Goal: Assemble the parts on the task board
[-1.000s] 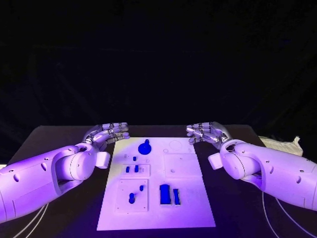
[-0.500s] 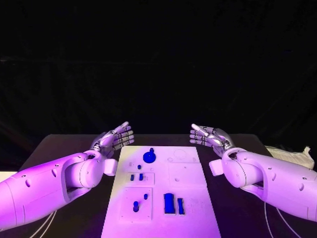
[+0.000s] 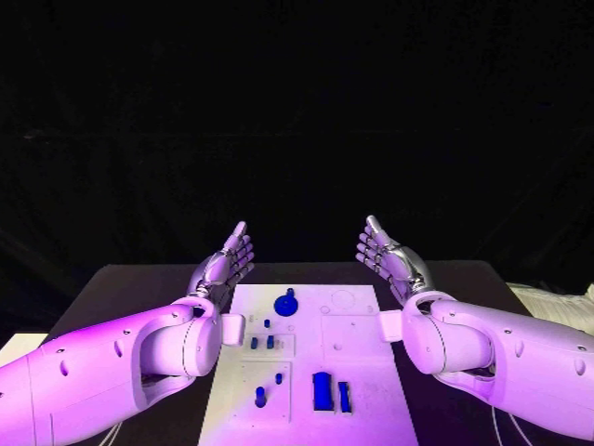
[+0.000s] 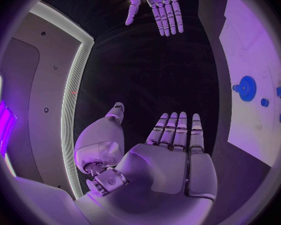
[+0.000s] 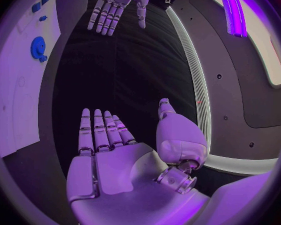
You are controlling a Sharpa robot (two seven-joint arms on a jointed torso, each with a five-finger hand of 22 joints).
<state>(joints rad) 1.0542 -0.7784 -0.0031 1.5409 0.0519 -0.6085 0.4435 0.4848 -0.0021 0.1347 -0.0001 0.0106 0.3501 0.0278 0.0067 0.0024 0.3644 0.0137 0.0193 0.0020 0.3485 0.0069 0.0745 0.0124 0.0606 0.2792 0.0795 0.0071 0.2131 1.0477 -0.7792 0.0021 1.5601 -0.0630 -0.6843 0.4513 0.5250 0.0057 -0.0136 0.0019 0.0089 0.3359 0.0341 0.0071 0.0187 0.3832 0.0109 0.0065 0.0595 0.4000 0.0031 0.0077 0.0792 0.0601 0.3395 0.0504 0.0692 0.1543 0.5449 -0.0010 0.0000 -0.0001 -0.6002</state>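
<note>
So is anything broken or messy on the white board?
Nothing stands out. The blue parts, like the round gear-like piece and the long block, sit on the task board. The left hand and right hand are open, holding nothing.

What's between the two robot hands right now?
Nothing. In the head view the left robot hand and right robot hand are raised, open, palms facing, with a bare gap between them above the board's far end.

black table [image 3: 136, 279], dark backdrop [image 3: 297, 111]
</note>
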